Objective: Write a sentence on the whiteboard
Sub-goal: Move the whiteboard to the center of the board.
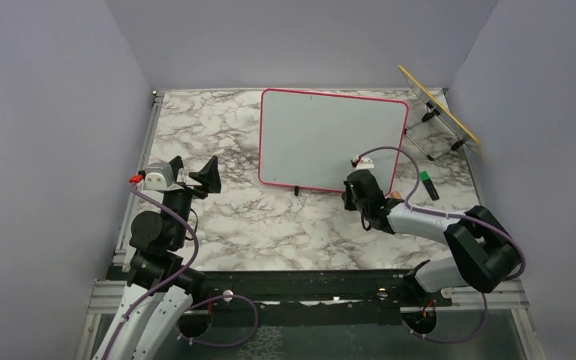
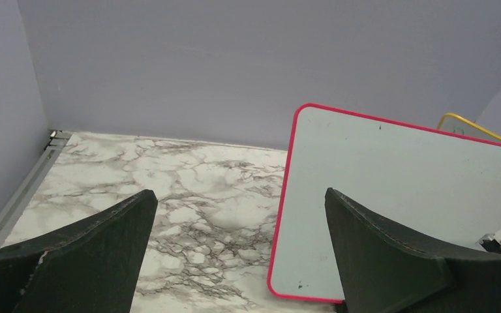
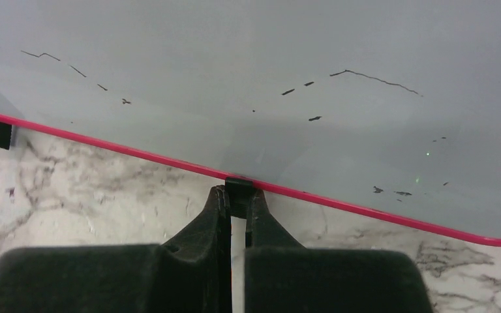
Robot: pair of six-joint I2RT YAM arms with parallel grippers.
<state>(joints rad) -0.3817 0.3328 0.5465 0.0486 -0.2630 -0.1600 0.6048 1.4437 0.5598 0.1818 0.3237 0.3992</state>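
The whiteboard [image 1: 330, 139], white with a pink-red frame, stands at the back middle of the marble table; it also fills the top of the right wrist view [image 3: 248, 65] and the right of the left wrist view [image 2: 398, 195]. No sentence shows on it, only a few short black strokes and specks [image 3: 372, 78]. My right gripper [image 1: 356, 187] [image 3: 238, 195] is at the board's lower right edge, shut on a small black foot [image 3: 238, 188] under the frame. My left gripper [image 1: 199, 176] [image 2: 241, 195] hangs open left of the board, nothing between its fingers.
A marker with a green cap [image 1: 427, 184] lies right of the board. A yellow-edged panel on a wire stand [image 1: 439, 105] leans in the back right corner. Another black foot [image 1: 298, 190] juts from the board's lower edge. Grey walls enclose the table.
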